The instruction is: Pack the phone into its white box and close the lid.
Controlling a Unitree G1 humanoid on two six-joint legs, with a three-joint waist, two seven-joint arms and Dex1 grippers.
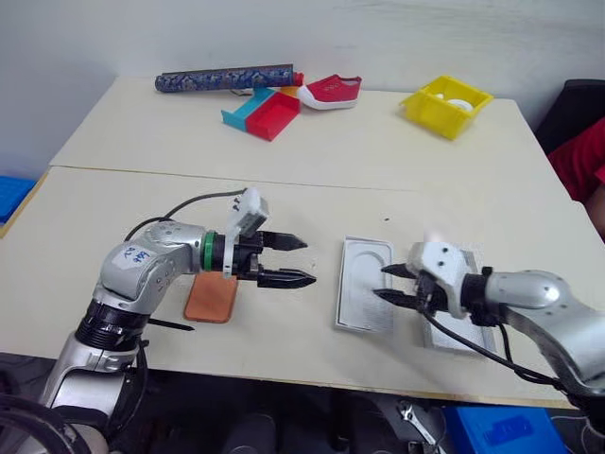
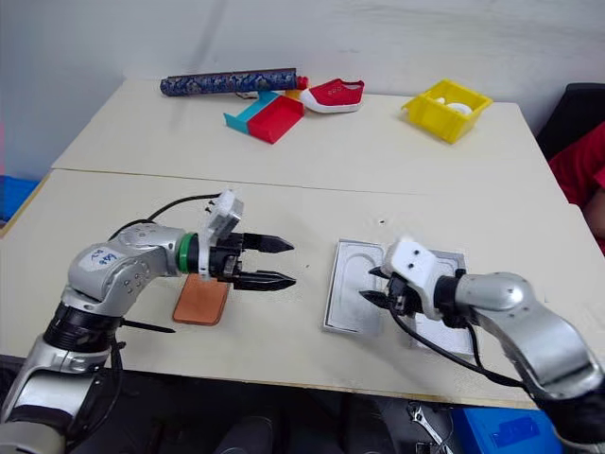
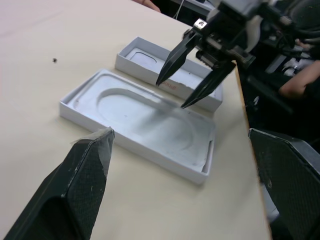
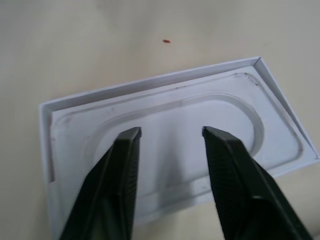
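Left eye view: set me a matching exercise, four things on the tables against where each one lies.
Things:
1. phone
2. red shoe
3. yellow bin
4. recessed tray

Places:
A. far table, right end
B. between the left gripper and the right gripper
C. near table, under the left arm, behind its gripper
D. far table, middle

Pairs: 1-C, 2-D, 3-A, 4-B
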